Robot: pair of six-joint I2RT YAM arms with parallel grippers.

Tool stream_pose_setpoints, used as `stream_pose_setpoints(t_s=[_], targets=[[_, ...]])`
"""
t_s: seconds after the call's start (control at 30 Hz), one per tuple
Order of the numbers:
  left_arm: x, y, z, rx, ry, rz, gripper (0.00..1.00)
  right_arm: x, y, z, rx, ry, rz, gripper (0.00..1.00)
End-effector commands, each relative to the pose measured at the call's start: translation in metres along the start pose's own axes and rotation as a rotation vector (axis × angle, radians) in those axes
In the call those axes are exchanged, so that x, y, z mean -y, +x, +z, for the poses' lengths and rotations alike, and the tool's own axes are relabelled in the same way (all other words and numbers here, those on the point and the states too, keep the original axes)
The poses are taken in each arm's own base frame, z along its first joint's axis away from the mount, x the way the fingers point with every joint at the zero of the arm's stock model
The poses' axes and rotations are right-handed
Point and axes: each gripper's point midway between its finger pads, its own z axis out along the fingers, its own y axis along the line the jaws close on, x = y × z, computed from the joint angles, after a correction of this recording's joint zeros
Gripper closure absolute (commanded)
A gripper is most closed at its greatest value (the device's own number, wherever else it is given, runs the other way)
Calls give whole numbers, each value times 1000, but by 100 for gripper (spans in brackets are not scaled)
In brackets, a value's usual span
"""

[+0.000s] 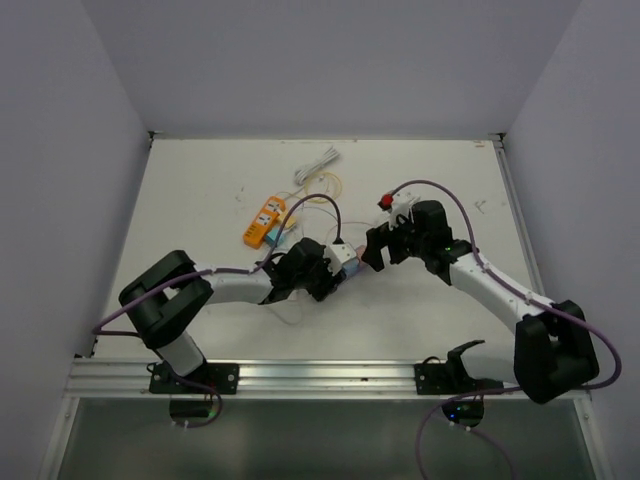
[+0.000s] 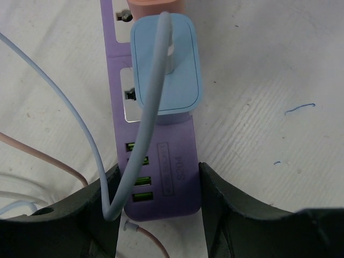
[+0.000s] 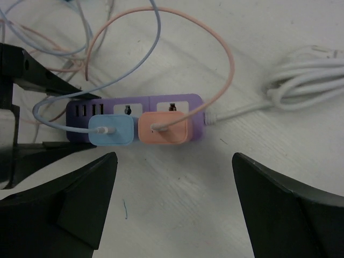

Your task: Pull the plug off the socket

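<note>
A purple power strip (image 2: 174,166) lies on the white table, also seen in the right wrist view (image 3: 183,103) and the top view (image 1: 347,262). A blue plug (image 2: 166,64) (image 3: 111,130) and an orange plug (image 3: 164,128) (image 2: 156,5) sit in its sockets, each with a thin cable. My left gripper (image 2: 158,188) (image 1: 325,272) is shut on the strip's USB end, one finger against each side. My right gripper (image 3: 172,172) (image 1: 378,250) is open and empty, just beside the strip, with the orange plug ahead of its gap.
A coiled white cable (image 3: 306,80) (image 1: 318,165) runs from the strip's far end. Loose blue and pink cables (image 3: 156,32) loop over the table behind the strip. An orange and blue object (image 1: 262,222) lies to the left, and a small red item (image 1: 385,200) by the right arm.
</note>
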Motion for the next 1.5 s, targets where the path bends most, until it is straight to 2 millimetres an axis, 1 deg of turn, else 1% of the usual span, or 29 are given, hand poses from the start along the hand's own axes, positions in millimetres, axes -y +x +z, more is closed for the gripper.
stream_pose_setpoints(t_s=[0.0, 0.03, 0.07, 0.1, 0.17, 0.2, 0.23, 0.33, 0.37, 0.5, 0.53, 0.63, 0.7, 0.77, 0.8, 0.83, 1.0, 1.13, 1.2, 1.23, 1.33, 1.37, 1.47], targets=[[31, -7, -10, 47, 239, 89, 100, -26, -24, 10, 48, -227, -189, 9], [31, -7, -10, 47, 264, 101, 100, -26, -22, 10, 44, -229, -194, 9], [33, -4, -12, 39, 316, 91, 100, -23, -24, 11, 63, -219, -204, 9], [33, 2, -10, 21, 334, 86, 100, -23, -29, 7, 91, -216, -224, 11], [31, 5, -9, 8, 378, 82, 100, -25, -26, 6, 113, -230, -257, 14], [30, 10, -7, -8, 389, 74, 100, -24, -27, 5, 118, -229, -276, 15], [30, 11, -7, -8, 402, 79, 100, -23, -29, 5, 119, -228, -286, 15], [23, 19, -8, -29, 405, 56, 100, -24, -22, 3, 83, -265, -290, 14], [22, 17, -10, -18, 421, 42, 100, -28, -20, 2, 87, -301, -307, 14], [12, 17, -12, -29, 397, 7, 100, -30, -7, 7, 39, -339, -309, 16], [11, 14, -12, -29, 396, 5, 100, -32, -5, 7, 29, -352, -303, 18], [13, 18, -11, -41, 400, -8, 100, -28, 6, 14, -9, -349, -285, 19], [13, 22, -11, -47, 401, -16, 100, -27, 9, 16, -23, -354, -281, 20], [13, 20, -11, -38, 400, -18, 100, -27, 12, 17, -38, -356, -275, 21], [13, 20, -12, -39, 396, -20, 100, -26, 12, 18, -42, -353, -274, 21], [13, 20, -12, -37, 393, -22, 100, -28, 13, 17, -47, -368, -281, 24], [10, 17, -14, -30, 373, -24, 100, -23, 16, 20, -76, -360, -300, 26], [8, 18, -12, -36, 366, -25, 100, -23, 21, 23, -110, -383, -304, 33], [7, 19, -11, -42, 358, -26, 100, -26, 22, 24, -109, -402, -306, 34], [7, 18, -11, -42, 356, -27, 100, -26, 22, 24, -110, -408, -308, 36], [5, 19, -11, -43, 346, -29, 100, -26, 21, 26, -105, -415, -317, 39], [5, 18, -11, -42, 345, -27, 100, -26, 20, 26, -102, -418, -318, 43], [5, 19, -11, -45, 346, -32, 100, -26, 17, 29, -87, -424, -327, 43]])
